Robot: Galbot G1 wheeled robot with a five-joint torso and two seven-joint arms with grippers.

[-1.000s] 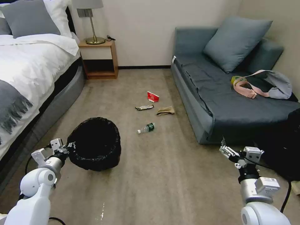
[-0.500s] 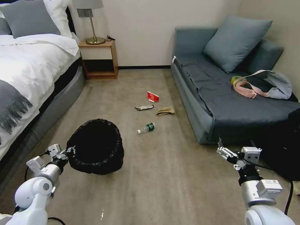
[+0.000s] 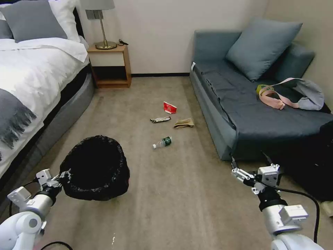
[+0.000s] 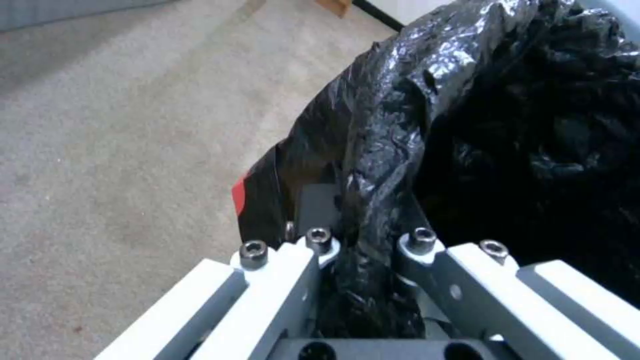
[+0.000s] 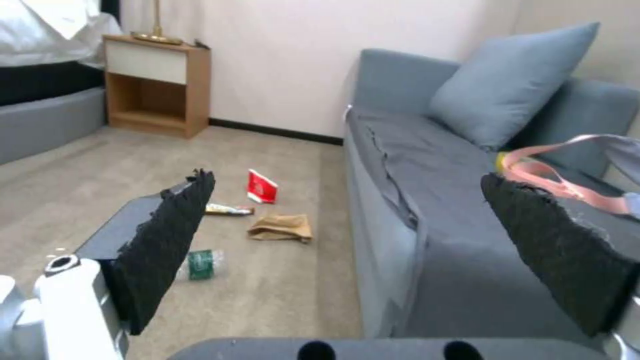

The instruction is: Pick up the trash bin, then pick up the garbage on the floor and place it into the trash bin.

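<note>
Clamped tight, our left gripper (image 3: 64, 172) has its jaws pinched on the rim of the trash bin (image 3: 94, 168), and in the left wrist view the crinkled black liner (image 4: 387, 150) is squeezed right between the two fingers (image 4: 313, 250). We've got the bin hanging tilted off that gripper, above the carpet (image 3: 180, 194) beside the bed (image 3: 31, 80), its mouth facing up towards us.

Over on the other side, our right gripper (image 3: 250, 160) hovers with jaws spread wide and nothing between the black pads (image 5: 167, 235), close by the front corner of the sofa (image 3: 249, 114).

Ahead of those open jaws lies the garbage, all on the carpet, well apart from the bin. Nearest is the plastic bottle (image 3: 162, 142); beyond it the brown paper bag (image 3: 184, 122) just beside the snack wrapper (image 3: 160, 119), and farthest the red-white carton (image 3: 169, 107).
</note>
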